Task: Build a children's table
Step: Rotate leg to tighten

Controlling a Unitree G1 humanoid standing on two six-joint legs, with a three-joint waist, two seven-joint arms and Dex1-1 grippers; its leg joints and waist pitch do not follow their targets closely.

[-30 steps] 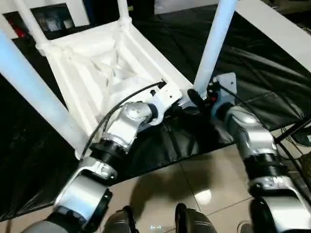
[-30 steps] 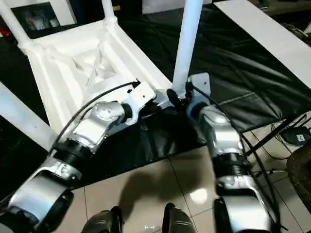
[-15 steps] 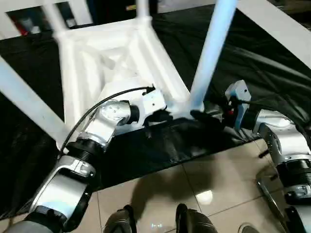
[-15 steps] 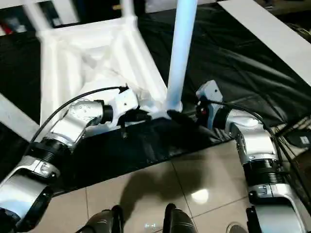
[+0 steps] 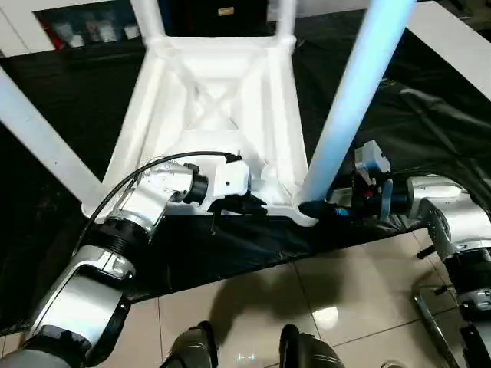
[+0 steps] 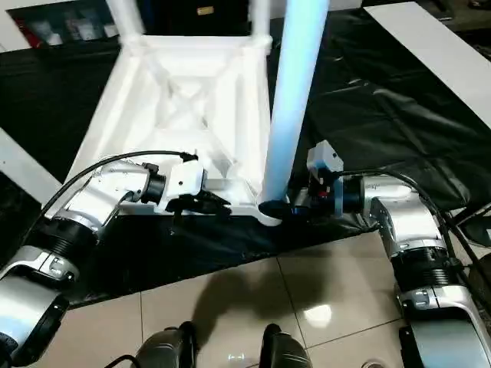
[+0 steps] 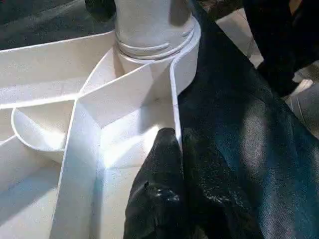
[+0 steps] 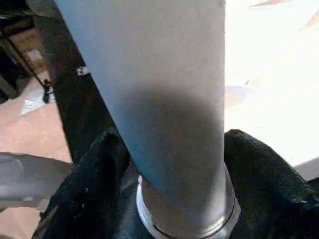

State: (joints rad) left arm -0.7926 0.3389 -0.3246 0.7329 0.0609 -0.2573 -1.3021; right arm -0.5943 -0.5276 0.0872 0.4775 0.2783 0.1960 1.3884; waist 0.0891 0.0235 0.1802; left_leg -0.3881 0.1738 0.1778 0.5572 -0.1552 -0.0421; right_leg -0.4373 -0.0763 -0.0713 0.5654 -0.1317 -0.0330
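Observation:
The children's table [image 5: 219, 100] lies upside down on the black-covered worktable, its ribbed underside facing up and its white legs standing upward. My left gripper [image 5: 242, 205] is shut on the table's near rim [image 7: 174, 89], one finger on each side of the thin wall, a little left of the near right corner socket. My right gripper [image 5: 314, 208] reaches in from the right and is closing around the foot of the near right leg [image 5: 353, 100], just above the socket. In the right wrist view its fingers [image 8: 89, 184] stand on both sides of that leg [image 8: 164, 89].
The black cover [image 5: 430, 123] spreads out to the right of the table and ends at the near edge just below my grippers. Tiled floor [image 5: 322, 284] and my feet [image 5: 199, 349] lie in front. A white board [image 5: 460, 46] runs along the far right.
The table has swung round and now sits square to me. My right arm has moved out to the right, its gripper low at the leg's foot. The left gripper has kept its hold on the rim.

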